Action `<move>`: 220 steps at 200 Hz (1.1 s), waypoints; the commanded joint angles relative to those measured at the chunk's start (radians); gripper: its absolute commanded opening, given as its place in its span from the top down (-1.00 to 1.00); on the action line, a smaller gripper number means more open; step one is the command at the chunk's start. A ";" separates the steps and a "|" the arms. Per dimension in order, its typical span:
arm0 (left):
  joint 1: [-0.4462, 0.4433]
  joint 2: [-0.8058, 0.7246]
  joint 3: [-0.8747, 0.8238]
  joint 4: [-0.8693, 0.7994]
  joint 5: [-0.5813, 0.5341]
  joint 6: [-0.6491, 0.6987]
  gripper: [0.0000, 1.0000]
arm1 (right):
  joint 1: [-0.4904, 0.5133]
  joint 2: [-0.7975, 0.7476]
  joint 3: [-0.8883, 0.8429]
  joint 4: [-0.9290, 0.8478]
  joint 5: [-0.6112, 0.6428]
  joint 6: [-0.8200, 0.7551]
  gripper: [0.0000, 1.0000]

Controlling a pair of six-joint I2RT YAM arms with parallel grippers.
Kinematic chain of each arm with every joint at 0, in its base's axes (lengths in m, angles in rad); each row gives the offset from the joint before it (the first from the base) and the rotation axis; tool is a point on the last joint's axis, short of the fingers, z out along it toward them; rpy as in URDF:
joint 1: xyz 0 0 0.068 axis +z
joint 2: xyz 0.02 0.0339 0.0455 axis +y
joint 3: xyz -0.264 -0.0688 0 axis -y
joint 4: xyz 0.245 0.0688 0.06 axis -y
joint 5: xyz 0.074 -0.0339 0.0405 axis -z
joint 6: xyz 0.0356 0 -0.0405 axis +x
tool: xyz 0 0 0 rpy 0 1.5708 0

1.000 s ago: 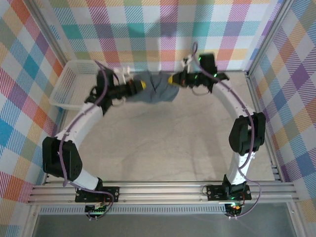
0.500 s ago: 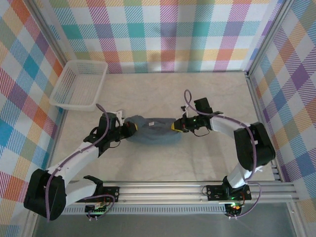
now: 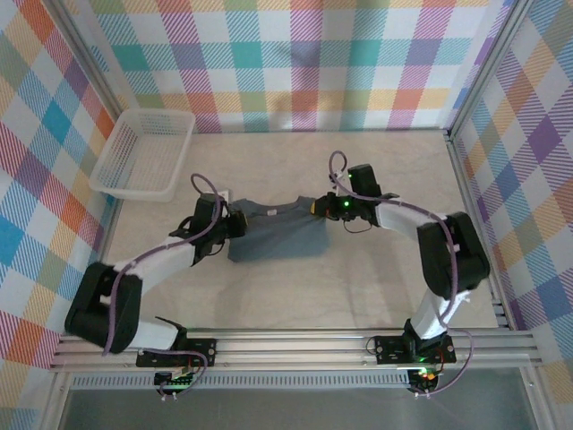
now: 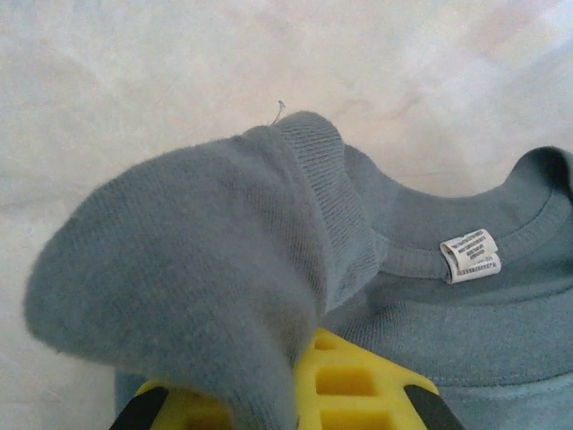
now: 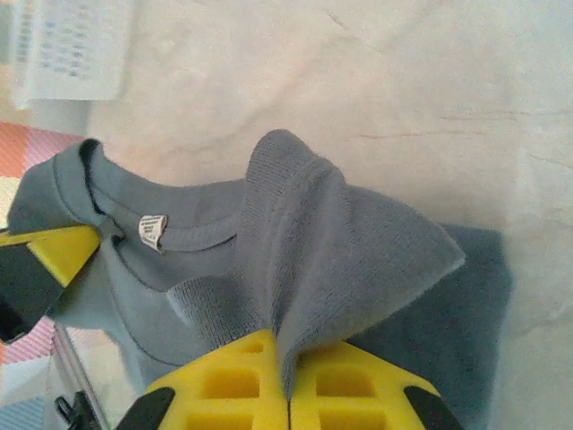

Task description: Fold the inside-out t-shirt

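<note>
Slate blue-grey cotton, the inside-out t-shirt (image 3: 277,238) lies spread on the table (image 3: 358,287) at mid-depth, with its collar along the far edge. The left gripper (image 3: 235,224) is clamped on the far left shoulder and the right gripper (image 3: 315,207) on the far right shoulder. Fabric peaks upward from each closed jaw. The shirt body extends nearward between them.

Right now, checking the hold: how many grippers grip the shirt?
2: left gripper at the left far corner of the shirt, right gripper at the right far corner.
</note>
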State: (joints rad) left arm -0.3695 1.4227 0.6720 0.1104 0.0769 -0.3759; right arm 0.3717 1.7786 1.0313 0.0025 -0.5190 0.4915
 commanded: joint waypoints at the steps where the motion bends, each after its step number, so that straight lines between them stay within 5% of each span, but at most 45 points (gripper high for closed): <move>1: 0.011 0.092 0.036 0.050 -0.066 0.021 0.85 | -0.010 0.096 0.053 0.040 -0.019 0.004 0.69; 17: 0.012 0.143 0.066 0.052 -0.043 0.027 0.65 | -0.021 0.140 0.076 0.042 -0.090 0.037 0.54; 52: 0.014 0.036 0.088 -0.068 -0.058 0.028 -0.14 | -0.041 0.014 0.027 0.010 -0.079 0.056 -0.05; 86: 0.020 -0.195 0.071 -0.291 -0.113 0.033 -0.36 | -0.056 -0.181 -0.065 -0.068 -0.023 0.066 -0.37; 128: 0.020 -0.326 0.011 -0.431 -0.017 -0.055 -0.33 | 0.076 -0.300 -0.224 0.019 0.072 0.194 -0.28; 175: 0.042 -0.203 0.025 -0.326 0.172 -0.138 -0.20 | 0.114 -0.077 -0.214 0.106 0.046 0.183 -0.29; 201: 0.057 -0.028 0.102 -0.449 0.075 -0.168 0.52 | 0.115 -0.070 -0.231 0.092 0.030 0.195 -0.27; 220: 0.095 0.021 0.071 -0.400 0.066 -0.227 0.60 | 0.114 -0.131 -0.262 0.061 0.058 0.190 -0.27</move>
State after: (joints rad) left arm -0.3218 1.3975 0.7498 -0.2611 0.1638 -0.5270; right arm 0.4858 1.7077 0.8097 0.0856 -0.4805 0.6743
